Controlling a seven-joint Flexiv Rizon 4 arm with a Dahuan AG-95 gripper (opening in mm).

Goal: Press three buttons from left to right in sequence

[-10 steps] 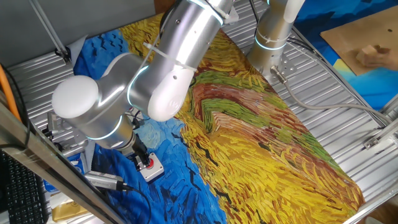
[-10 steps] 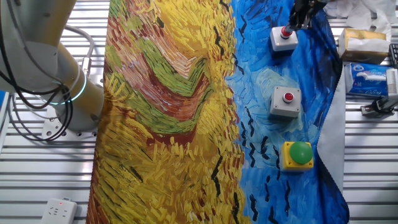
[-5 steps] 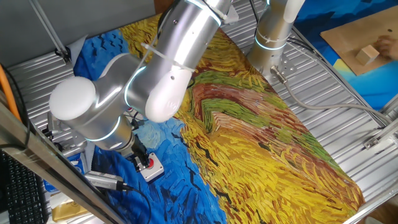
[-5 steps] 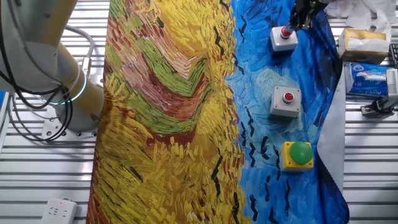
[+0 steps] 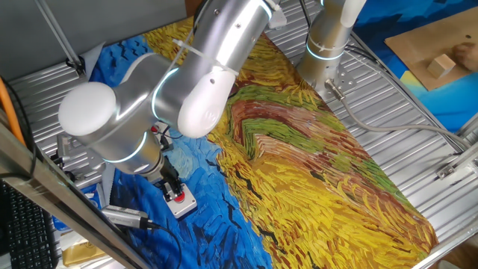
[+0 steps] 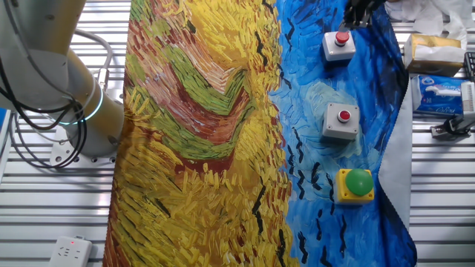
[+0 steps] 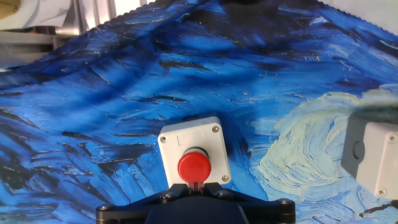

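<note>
Three buttons lie in a row on the blue part of the painted cloth: a green cap on a yellow box (image 6: 358, 184), a red cap on a grey-white box (image 6: 343, 119) and a second red-capped box (image 6: 339, 45) at the far end. My gripper (image 6: 356, 16) hangs just above and beside this last box, its fingertips pressed together. In the hand view the fingertips (image 7: 196, 185) sit just below the red cap (image 7: 194, 167) of that box (image 7: 193, 146). In one fixed view the gripper (image 5: 171, 185) stands over the same box (image 5: 179, 202).
The middle grey-white box (image 7: 373, 155) shows at the right edge of the hand view. White packets (image 6: 436, 52) and a metal tool (image 6: 453, 126) lie on the slatted table beyond the cloth edge. The arm base (image 5: 327, 45) stands at the back.
The gripper has lifted a little off the far red cap and now hangs clear above it. The buttons have not moved.
</note>
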